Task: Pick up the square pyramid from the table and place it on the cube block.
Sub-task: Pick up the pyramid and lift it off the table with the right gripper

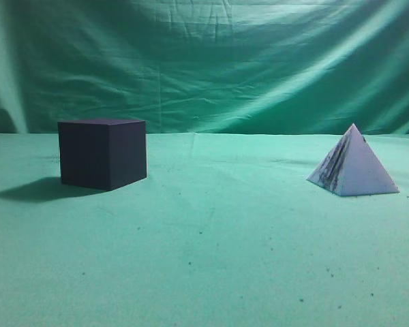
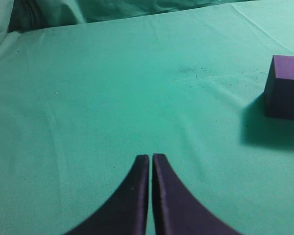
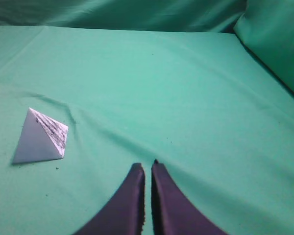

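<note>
Standing well apart on the wrinkled green cloth table [image 1: 211, 259], the matte dark navy cube block [image 1: 103, 152] on the left and the pale lavender square pyramid [image 1: 353, 165] with dark scribbles on the right each sit on a full flat face, which we judge leaves the cube's top free as a landing spot and the pyramid's sloped sides exposed for a pinch. Neither arm appears in the exterior view, and only the wrist views give us the claws: the left gripper [image 2: 150, 156] hovers empty with its fingertips pressed together, the cube at its right edge, while the right gripper [image 3: 145, 166] is likewise closed on nothing, with the pyramid resting untouched off to its left.
</note>
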### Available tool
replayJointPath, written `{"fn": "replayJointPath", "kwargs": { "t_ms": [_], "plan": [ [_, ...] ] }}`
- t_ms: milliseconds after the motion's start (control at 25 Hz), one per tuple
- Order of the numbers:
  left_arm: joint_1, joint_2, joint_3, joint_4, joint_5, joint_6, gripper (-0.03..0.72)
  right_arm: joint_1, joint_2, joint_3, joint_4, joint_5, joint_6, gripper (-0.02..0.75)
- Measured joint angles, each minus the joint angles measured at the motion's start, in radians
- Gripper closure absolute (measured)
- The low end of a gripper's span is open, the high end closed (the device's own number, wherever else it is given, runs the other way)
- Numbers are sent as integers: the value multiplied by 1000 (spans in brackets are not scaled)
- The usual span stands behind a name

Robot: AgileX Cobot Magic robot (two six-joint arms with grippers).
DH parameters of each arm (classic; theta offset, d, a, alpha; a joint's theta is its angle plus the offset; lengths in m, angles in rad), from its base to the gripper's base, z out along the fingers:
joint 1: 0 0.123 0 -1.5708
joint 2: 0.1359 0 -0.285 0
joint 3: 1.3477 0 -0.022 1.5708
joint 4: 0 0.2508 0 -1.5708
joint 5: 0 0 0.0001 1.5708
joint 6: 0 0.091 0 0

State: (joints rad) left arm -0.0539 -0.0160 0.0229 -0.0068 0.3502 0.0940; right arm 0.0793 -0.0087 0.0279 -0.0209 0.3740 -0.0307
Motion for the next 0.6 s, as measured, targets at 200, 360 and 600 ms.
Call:
{"fn": "replayJointPath", "kwargs": {
  "t_ms": [200, 360, 600],
  "plan": [
    [0, 0, 0, 0, 0, 0, 688, 0, 0, 0, 0, 0, 0, 688],
    [0, 0, 0, 0, 0, 0, 688, 0, 0, 0, 0, 0, 0, 688],
    [0, 0, 0, 0, 0, 0, 688, 0, 0, 0, 0, 0, 0, 688]
  ]
}}
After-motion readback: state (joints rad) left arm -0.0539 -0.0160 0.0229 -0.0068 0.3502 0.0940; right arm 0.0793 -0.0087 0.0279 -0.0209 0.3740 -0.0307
